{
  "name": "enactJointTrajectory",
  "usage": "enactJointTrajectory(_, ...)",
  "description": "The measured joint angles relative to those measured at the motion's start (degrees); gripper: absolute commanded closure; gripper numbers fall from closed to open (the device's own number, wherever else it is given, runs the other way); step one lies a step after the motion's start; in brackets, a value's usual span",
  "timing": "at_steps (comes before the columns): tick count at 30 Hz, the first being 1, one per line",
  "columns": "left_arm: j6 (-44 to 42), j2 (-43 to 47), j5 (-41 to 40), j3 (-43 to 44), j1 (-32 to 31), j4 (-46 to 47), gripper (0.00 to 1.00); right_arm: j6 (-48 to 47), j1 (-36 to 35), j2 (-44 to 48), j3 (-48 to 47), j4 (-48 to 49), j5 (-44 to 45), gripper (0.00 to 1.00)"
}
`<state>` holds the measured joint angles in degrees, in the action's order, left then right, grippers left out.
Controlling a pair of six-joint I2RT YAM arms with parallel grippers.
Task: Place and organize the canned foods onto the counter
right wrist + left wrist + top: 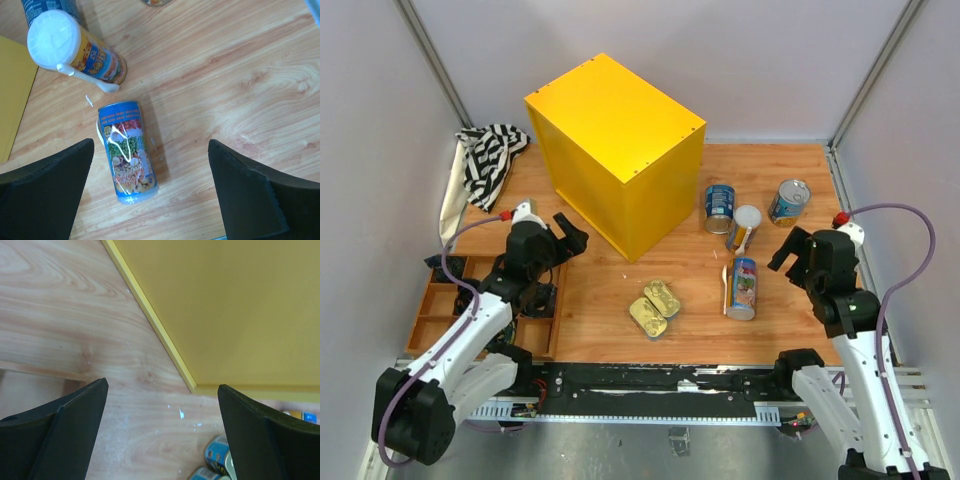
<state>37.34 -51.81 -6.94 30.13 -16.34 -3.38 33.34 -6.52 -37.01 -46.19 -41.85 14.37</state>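
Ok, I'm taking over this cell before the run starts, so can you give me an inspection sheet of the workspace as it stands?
Surface: wooden tabletop, no spills seen.
Job's things: yellow counter, nothing on its top; one blue-labelled can upright, the one nearer the counter on its side; upright tall can; fallen tall can lying on its side; gold tins side by side, touching.
Clutter: striped cloth far left; wooden tray partly under the left arm.
Grippers: left gripper and right gripper open, empty.
Cables: purple cables, one per arm, away from the cans.
Surroundings: grey walls, metal posts.
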Motion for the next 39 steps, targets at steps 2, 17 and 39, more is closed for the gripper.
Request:
enactJointTrajectory(2, 0.13, -0.90, -0.20, 0.00, -2.51, -0.42, 0.05, -0.37, -0.52, 0.13, 0.42, -0.02, -0.96, 0.04)
enactJointTrajectory(17, 1.70, -6.49, -1.14, 0.42, -18.71, -4.22, 0.09, 3.80, -27.76, -4.55, 2.78, -3.56, 6.64, 0.08)
enactJointTrajectory(39, 2.38, -7.78, -1.18, 1.25, -28.41, -4.50, 0.11, 4.87, -39.98, -17.22, 3.37, 0.81, 20.06, 0.08)
